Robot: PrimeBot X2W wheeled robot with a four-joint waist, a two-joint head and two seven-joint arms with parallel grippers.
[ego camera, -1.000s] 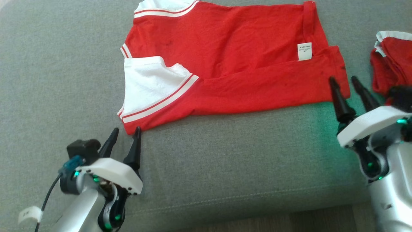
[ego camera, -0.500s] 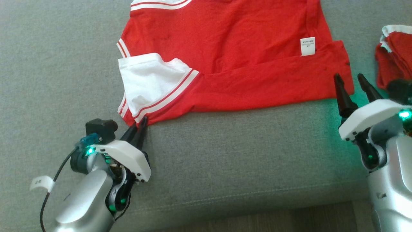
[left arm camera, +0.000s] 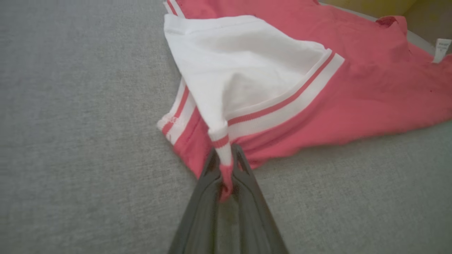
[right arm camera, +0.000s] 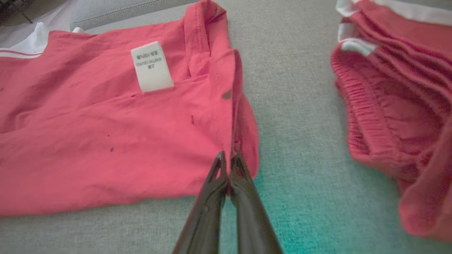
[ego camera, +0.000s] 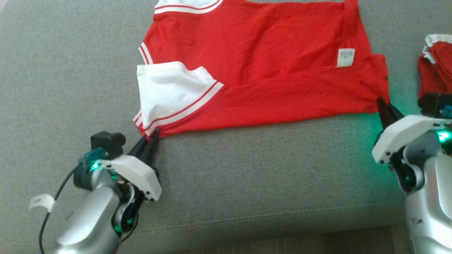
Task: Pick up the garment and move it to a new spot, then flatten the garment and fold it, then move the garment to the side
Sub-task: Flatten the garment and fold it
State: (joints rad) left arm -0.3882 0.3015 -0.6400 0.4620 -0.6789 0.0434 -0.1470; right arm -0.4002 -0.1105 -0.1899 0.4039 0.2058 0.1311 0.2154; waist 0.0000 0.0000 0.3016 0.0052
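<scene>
1. Now the red garment [ego camera: 254, 70] lies spread on the grey cushion [ego camera: 247, 183], its far edge running out of the top of the head view, its white sleeve [ego camera: 169, 88] at the left.
2. My left gripper [ego camera: 151, 137] is clamped on the garment's near left corner. In the left wrist view a pinch of striped hem sits between the closed fingers.
3. My right gripper [ego camera: 383, 106] is pinched together on the near right corner, and the right wrist view shows the red hem caught at the tips.
4. Edges: the cushion's front seam runs near the bottom of the head view, with a strip of floor [ego camera: 282, 247] below it.
5. Room: bare cushion stretches left of the garment and between its near hem and the seam. To the right a second red garment [ego camera: 436, 67] lies bunched, close beside my right gripper but apart from the corner I hold.
6. Change: half a second ago the right fingers stood apart beside that corner; now they grip it. The left grip was already closed then, and a second ago it was open.
</scene>
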